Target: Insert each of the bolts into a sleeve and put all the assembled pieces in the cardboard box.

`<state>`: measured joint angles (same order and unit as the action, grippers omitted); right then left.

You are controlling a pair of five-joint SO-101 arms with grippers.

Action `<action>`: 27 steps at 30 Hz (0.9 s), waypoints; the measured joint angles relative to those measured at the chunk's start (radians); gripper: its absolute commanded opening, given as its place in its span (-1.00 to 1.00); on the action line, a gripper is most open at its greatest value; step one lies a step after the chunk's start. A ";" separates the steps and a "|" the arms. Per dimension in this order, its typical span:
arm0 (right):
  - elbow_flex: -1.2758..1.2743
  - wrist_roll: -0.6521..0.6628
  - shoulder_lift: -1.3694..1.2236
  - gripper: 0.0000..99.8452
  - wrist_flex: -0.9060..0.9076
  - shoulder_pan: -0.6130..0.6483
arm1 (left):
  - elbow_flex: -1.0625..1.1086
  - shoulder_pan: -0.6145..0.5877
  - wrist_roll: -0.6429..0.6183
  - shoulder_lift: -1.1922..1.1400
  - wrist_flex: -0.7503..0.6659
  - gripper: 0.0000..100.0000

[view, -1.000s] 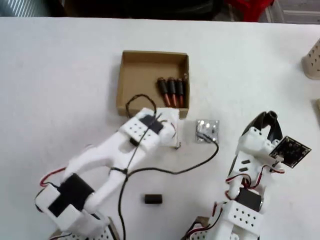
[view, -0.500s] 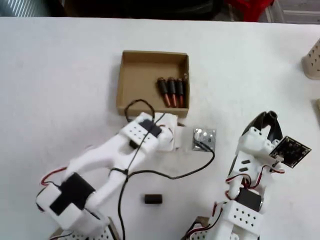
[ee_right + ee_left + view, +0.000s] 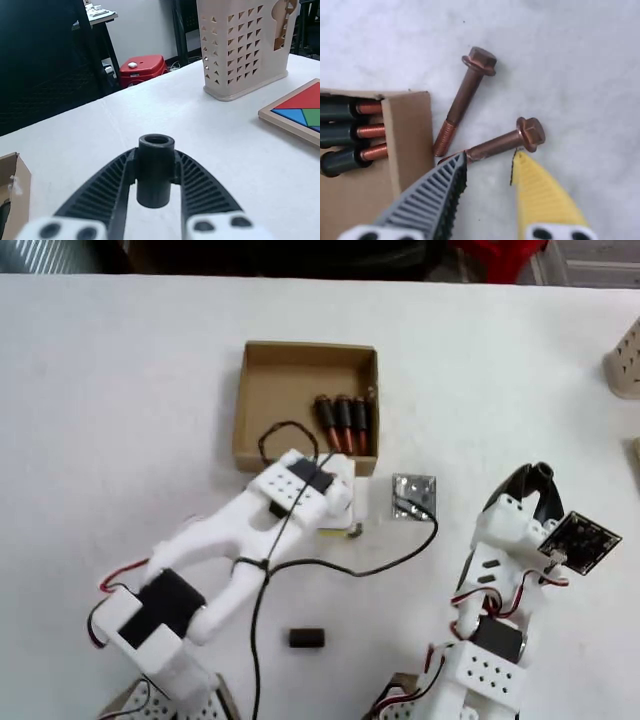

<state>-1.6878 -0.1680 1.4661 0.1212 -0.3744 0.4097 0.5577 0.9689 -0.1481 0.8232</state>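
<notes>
Sleeve (image 3: pixel 155 175) upright in R end effector (image 3: pixel 155 156)

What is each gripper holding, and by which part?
Right gripper holds a sleeve by its sides. Left gripper holds nothing, open over a bolt.

White bench (image 3: pixel 120 370) under even light; a perforated beige basket (image 3: pixel 243 47) stands on it; behind, a pale wall (image 3: pixel 142 25), a dark mesh panel (image 3: pixel 45 65) and a red tub (image 3: pixel 141 66) on the floor.

cardboard box (image 3: pixel 408 131) edge-cropped, sleeved bolts (image 3: pixel 342 133) — far ends cut off
</notes>
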 measured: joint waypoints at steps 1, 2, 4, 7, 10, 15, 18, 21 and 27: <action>0.000 0.000 0.000 -0.97 0.008 0.000 | -0.003 0.000 0.011 0.000 0.005 -0.65; 0.000 0.000 0.000 -0.97 0.009 0.002 | -0.006 0.000 0.021 0.000 0.005 -0.65; 0.000 0.000 0.000 -0.97 0.009 0.003 | -0.006 0.000 0.054 -0.005 0.005 -0.65; 0.000 0.000 0.000 -0.97 0.009 0.002 | -0.014 0.000 0.126 -0.060 0.005 -0.65; 0.000 0.000 0.000 -0.97 0.009 0.000 | -0.043 0.002 0.172 -0.117 0.008 -0.65; 0.000 0.000 0.000 -0.97 0.009 0.015 | -0.112 0.003 0.180 -0.166 0.014 -0.66; 0.000 0.000 0.000 -0.97 0.009 0.017 | -0.121 0.014 0.181 -0.173 0.014 -0.66; 0.000 0.000 0.000 -0.97 0.009 0.015 | -0.126 0.028 0.181 -0.175 0.014 -0.66; 0.000 0.000 0.000 -0.97 0.009 0.021 | -0.166 0.034 0.222 -0.206 0.043 -0.71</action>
<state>-1.6878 -0.1680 1.4661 0.1304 -0.3529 0.2440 0.5915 1.1914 -0.3537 0.8661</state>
